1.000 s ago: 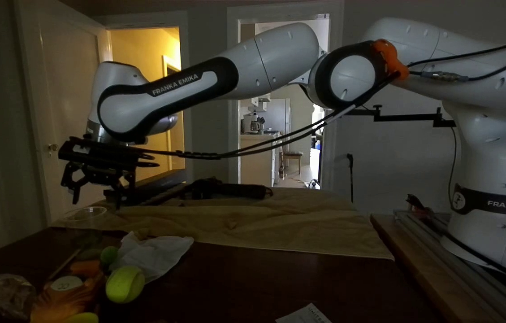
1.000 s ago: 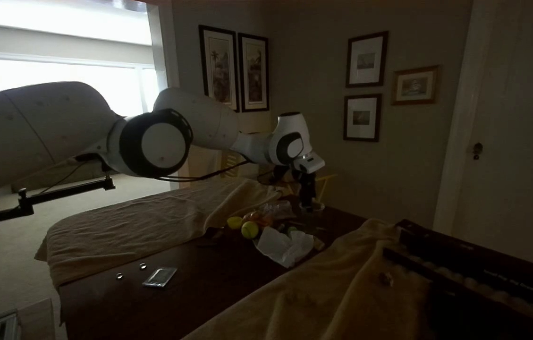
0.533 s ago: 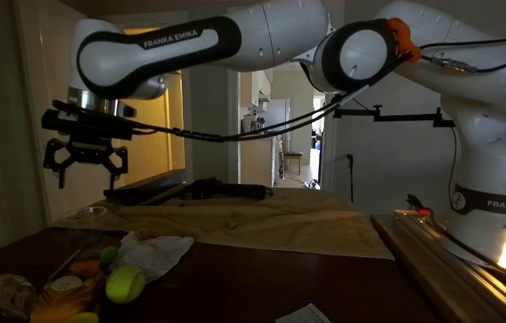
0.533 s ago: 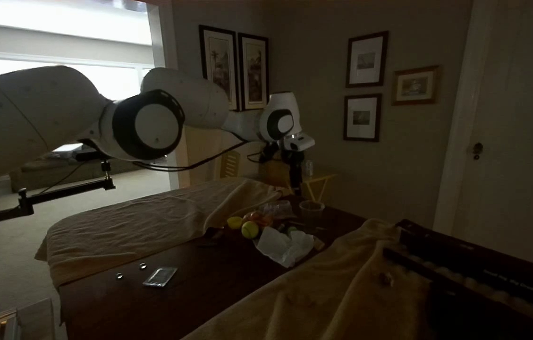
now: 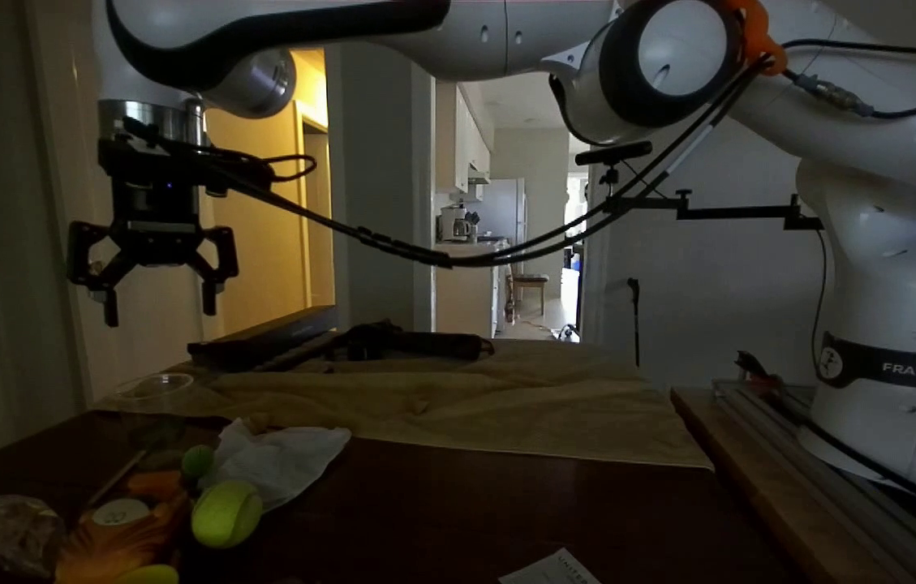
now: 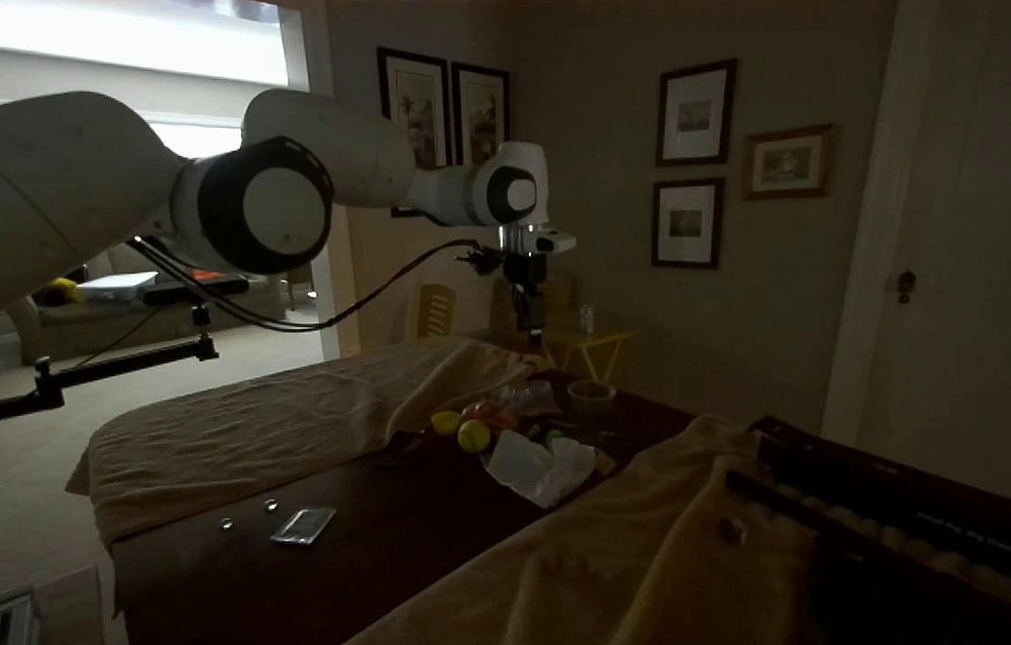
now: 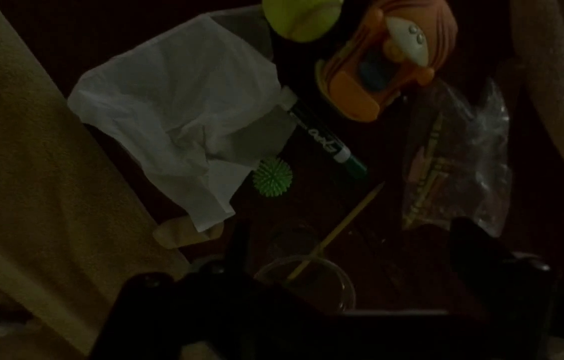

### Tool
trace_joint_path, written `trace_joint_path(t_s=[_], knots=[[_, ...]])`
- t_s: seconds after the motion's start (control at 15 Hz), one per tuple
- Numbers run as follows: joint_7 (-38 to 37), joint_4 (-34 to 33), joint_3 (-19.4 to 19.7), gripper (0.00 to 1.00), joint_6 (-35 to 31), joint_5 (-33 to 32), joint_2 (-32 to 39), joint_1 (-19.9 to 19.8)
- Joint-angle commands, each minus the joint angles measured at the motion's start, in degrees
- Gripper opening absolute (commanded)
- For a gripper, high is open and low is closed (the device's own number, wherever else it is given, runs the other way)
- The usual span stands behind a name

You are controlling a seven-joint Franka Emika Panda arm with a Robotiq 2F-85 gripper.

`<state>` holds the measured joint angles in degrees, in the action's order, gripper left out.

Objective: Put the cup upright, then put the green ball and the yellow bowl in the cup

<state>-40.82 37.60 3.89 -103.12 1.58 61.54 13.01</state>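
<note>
- Cup: mouth up on the table in both exterior views, so step 1 looks done to me.
- Your gripper: fingers wide apart, nothing btwn them, hanging well above the cup.
- Green ball: I take it to be the small spiky one. It's on the table nr the cup, not in it, so that's left to do.
- Yellow bowl: can't pick out a bowl shape for sure. The yellow thing just beside the orange toy could be it, but it's too dim to tell. Poss. the tennis ball is meant; check b4 you go. Either way, nothing yellow shows in the cup, so that's left too.
- Also around: marker btwn the toy and the green ball, plus a plastic bag off to the side.
- In your way: white sheet comes right up to the green ball, touching or just short, can't tell. You might pinch it too.
- Stick runs to the cup; can't tell if its end is inside or just seen thru the wall. Bump it & the cup could tip.
</note>
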Motion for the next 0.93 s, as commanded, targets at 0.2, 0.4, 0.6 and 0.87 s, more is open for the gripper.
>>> trace_joint_path(t_s=[0.2, 0.4, 0.6, 0.87], knots=[[17.0, -0.5, -2.8, 1.00, 8.3, 0.1, 0.6, -0.3], [21.4, -1.2, -4.1, 1.00, 10.7, 0.5, 2.2, -0.1], [24.0, -1.7, -5.6, 1.00, 13.1, 0.9, 4.1, 0.0], [25.9, -2.3, -7.2, 1.00, 15.1, 1.2, 6.5, -0.2]])
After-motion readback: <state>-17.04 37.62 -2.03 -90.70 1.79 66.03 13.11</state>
